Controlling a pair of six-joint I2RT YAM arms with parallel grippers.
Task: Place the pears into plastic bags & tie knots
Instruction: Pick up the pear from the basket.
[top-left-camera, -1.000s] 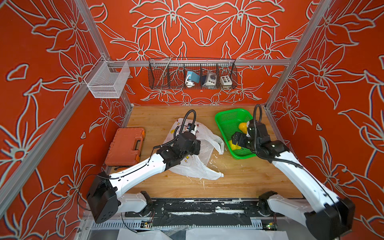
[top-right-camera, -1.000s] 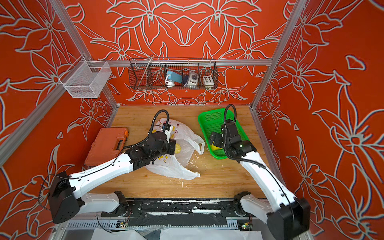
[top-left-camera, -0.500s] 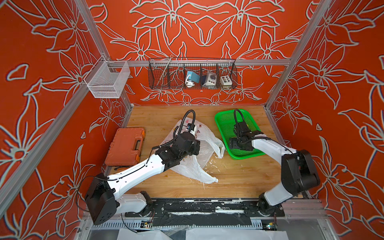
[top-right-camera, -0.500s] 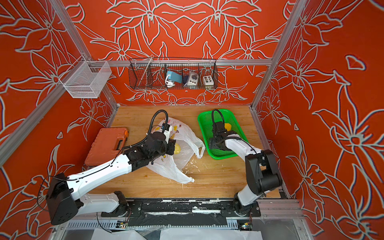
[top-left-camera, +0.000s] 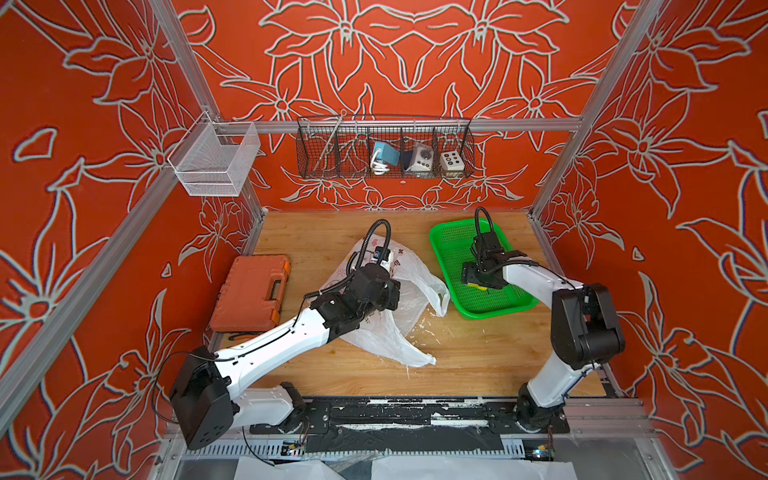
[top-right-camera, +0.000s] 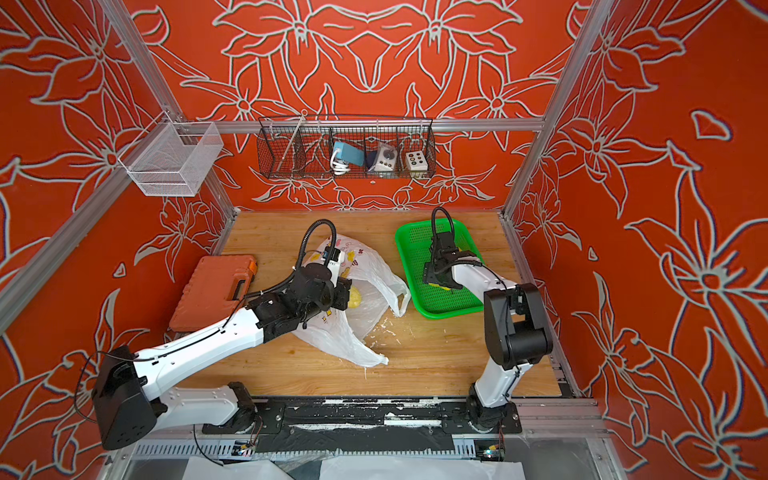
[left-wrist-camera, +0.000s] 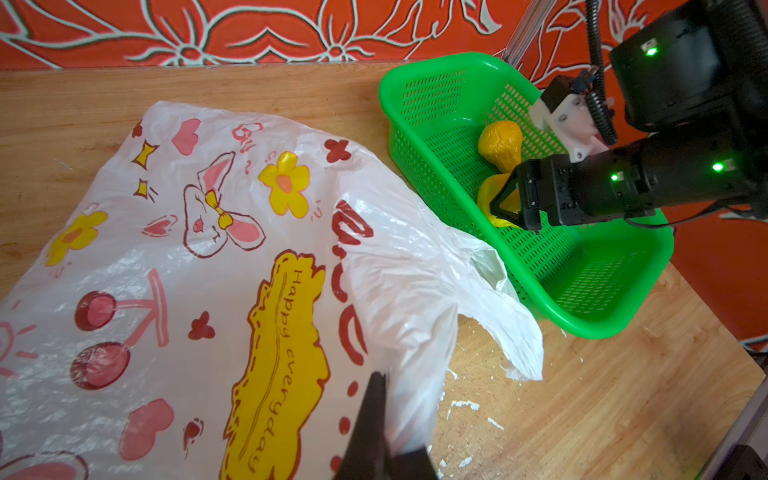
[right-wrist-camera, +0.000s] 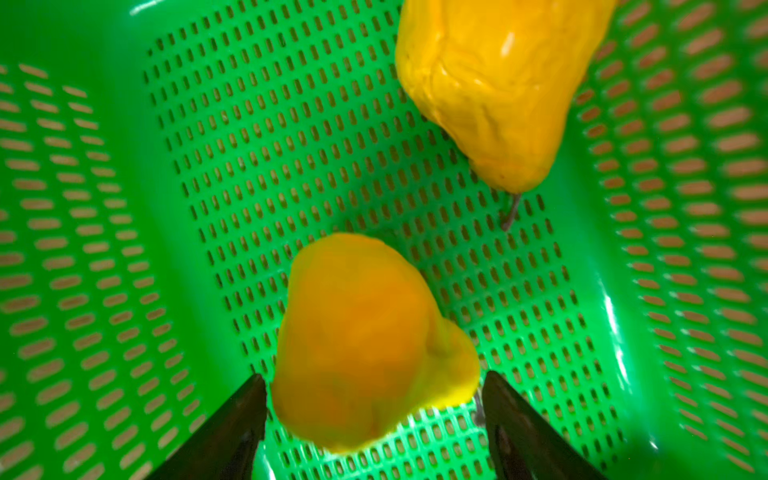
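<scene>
since a second ago the right arm has folded its elbow up and the right gripper (right-wrist-camera: 374, 376) has dropped low into the green basket (top-left-camera: 446, 266); the plastic bag (left-wrist-camera: 249, 208) has drawn in on the surface (top-left-camera: 478, 353). the right gripper's jaws stand spread either side of the bright yellow pear (right-wrist-camera: 365, 345), just beside it, the orange-yellow pear (right-wrist-camera: 494, 91) near beyond the tips. the left gripper (left-wrist-camera: 376, 399) is pressed together, pinching the bag's edge; the pale cream pear (top-right-camera: 355, 297) lies inside the bag

Left hand (left-wrist-camera: 376, 399) tight shut, arm outstretched; right hand (right-wrist-camera: 374, 376) low, jaws wide apart
</scene>
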